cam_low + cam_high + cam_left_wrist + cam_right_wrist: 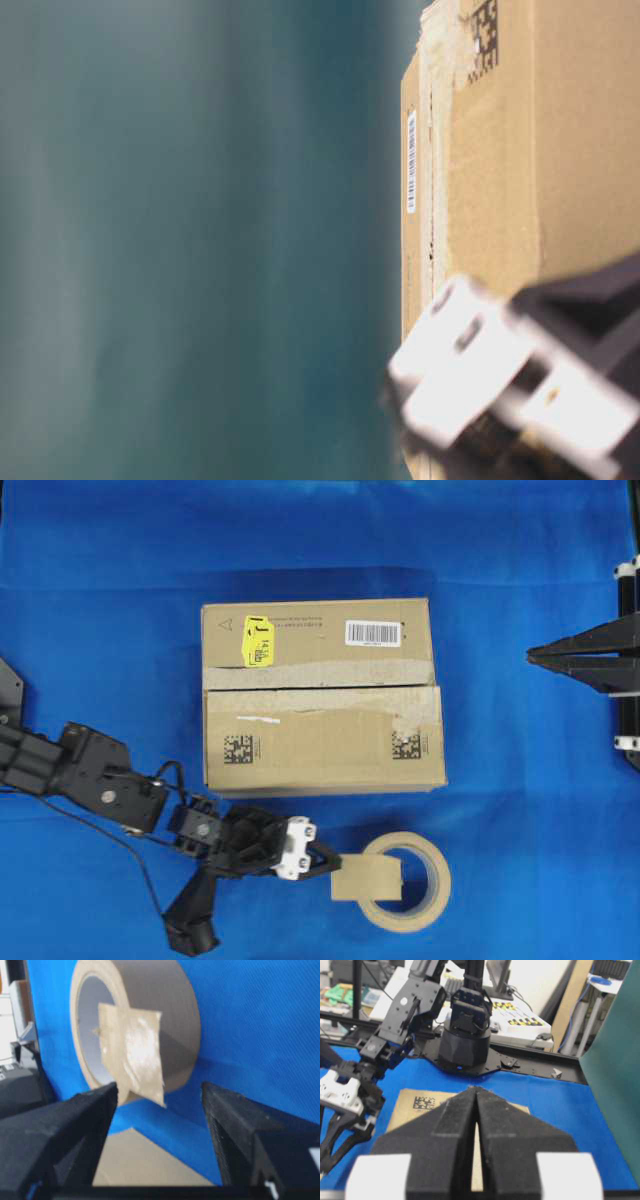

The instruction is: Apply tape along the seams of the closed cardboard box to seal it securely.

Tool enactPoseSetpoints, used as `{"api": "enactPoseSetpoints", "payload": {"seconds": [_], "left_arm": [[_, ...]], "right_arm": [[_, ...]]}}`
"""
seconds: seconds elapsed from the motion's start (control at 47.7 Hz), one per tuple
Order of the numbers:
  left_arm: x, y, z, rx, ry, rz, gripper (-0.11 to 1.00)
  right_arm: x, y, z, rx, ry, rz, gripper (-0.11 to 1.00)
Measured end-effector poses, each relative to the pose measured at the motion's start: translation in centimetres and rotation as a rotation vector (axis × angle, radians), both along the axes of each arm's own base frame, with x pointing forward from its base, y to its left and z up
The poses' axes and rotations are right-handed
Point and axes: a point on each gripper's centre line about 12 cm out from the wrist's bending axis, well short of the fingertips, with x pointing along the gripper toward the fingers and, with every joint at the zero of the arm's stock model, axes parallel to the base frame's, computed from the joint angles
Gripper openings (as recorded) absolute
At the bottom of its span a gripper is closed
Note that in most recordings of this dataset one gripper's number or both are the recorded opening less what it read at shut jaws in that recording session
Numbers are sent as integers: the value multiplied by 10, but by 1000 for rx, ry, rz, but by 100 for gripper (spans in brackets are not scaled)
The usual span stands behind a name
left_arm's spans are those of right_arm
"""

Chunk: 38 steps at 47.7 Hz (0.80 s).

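- Closing on the tape point(132, 1052) is the step in hand: the loose tan piece stands off the tape roll point(405, 882), just in front of the box on the blue table point(100, 600).
- The left hand point(335, 863) is spread wide, holding nothing; pinch the flap's free edge, not the roll.
- Lift gently, then carry it to the seams point(320, 687) of the cardboard box point(322, 705).
- The right hand point(476, 1105) is closed, empty, well apart.

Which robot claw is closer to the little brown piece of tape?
Left. The left gripper is open right at the tape, which sticks up from the tape roll. The right gripper is shut, far off beyond the cardboard box.
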Motion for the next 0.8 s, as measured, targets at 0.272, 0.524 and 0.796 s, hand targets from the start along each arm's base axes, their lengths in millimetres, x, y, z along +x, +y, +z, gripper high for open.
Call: {"api": "enactPoseSetpoints", "payload": {"seconds": [0.272, 0.524, 0.796], "left_arm": [[11, -2, 0, -23, -13, 16, 59], [8, -9, 0, -27, -3, 2, 2], [8, -11, 5, -38, -10, 4, 0]], "right_arm": [[0, 1, -1, -14, 6, 4, 0], [2, 1, -5, -14, 37, 3, 0], [2, 1, -5, -14, 40, 3, 0]]}}
